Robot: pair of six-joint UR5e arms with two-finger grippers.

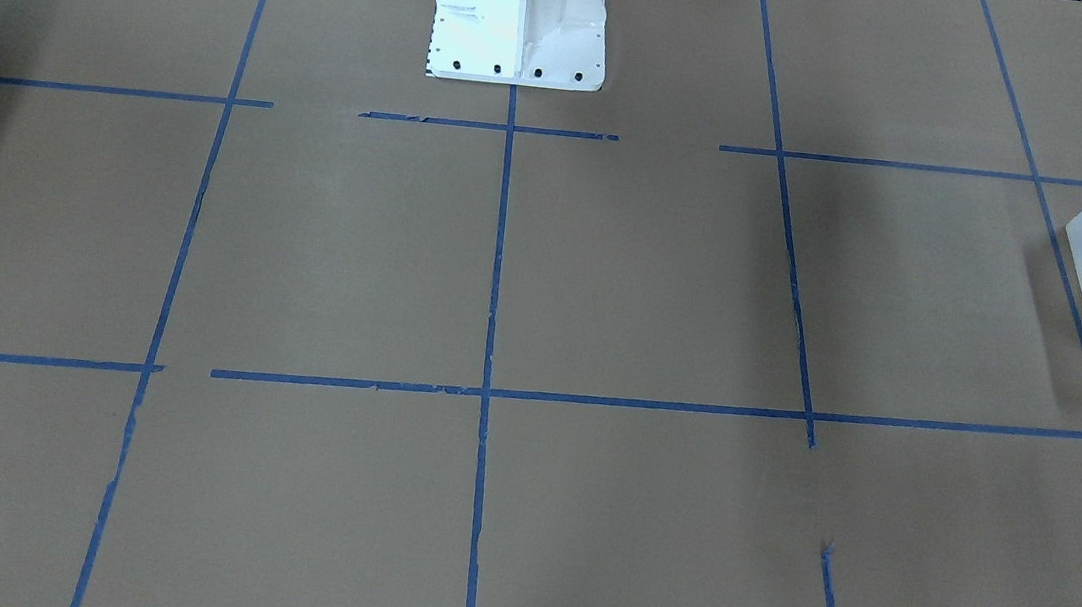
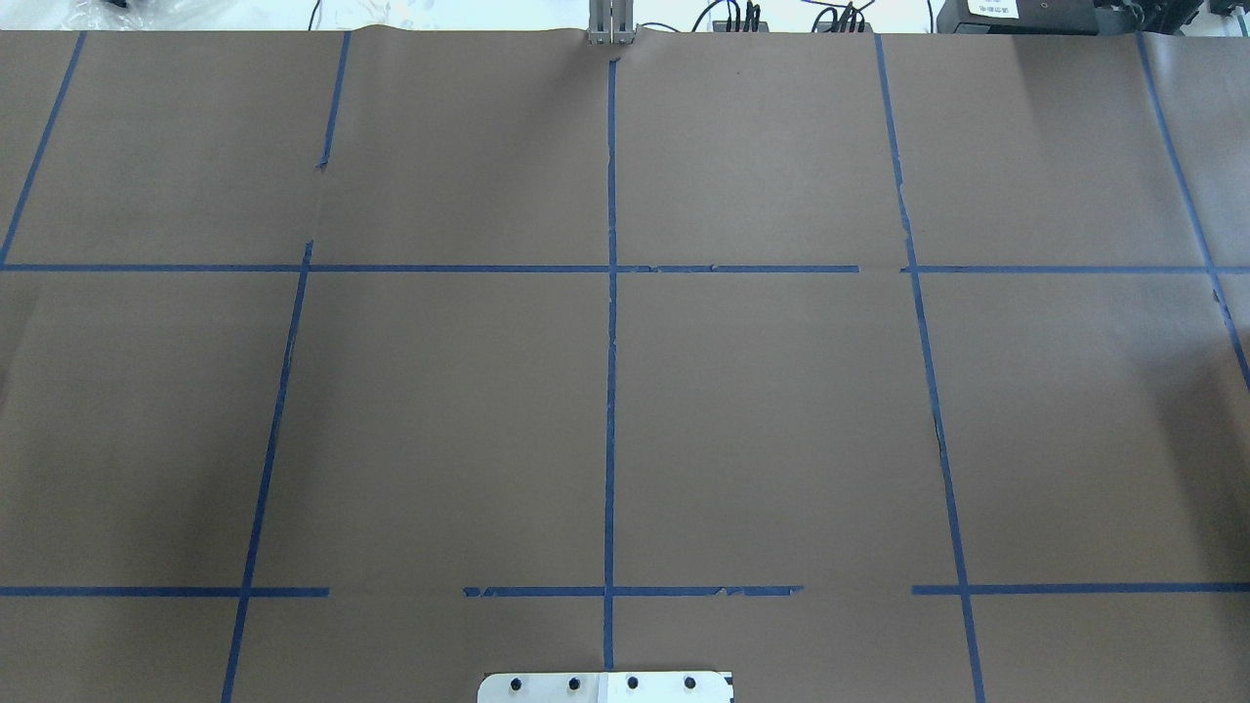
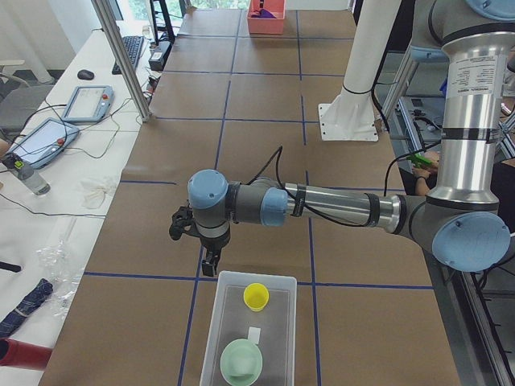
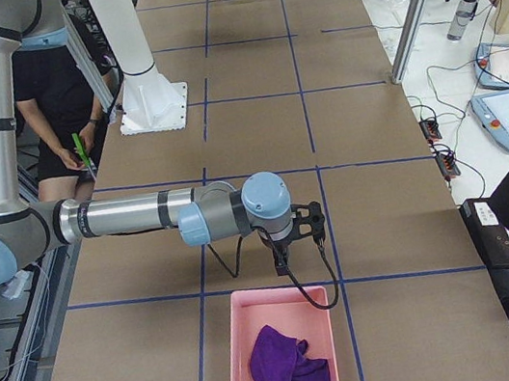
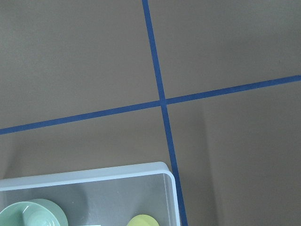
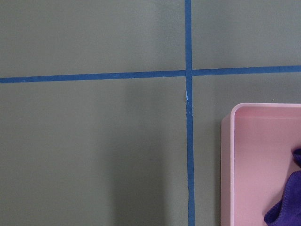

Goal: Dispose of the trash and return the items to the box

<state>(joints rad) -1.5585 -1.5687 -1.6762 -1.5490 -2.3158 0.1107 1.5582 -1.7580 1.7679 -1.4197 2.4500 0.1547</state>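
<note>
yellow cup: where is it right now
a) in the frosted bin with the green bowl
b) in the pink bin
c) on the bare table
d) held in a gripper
A: the exterior left view shows the cup standing inside the bin, just beyond the bowl, with no gripper on it.

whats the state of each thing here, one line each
box: lidless, holding cup and bowl
yellow cup: inside the box, apart from the bowl
green bowl: inside the box, mouth up
pink tray: open, holding the cloth
purple cloth: crumpled in the tray
left gripper: empty-looking, beside the box; open or shut unclear
right gripper: beside the tray; open or shut unclear
</note>
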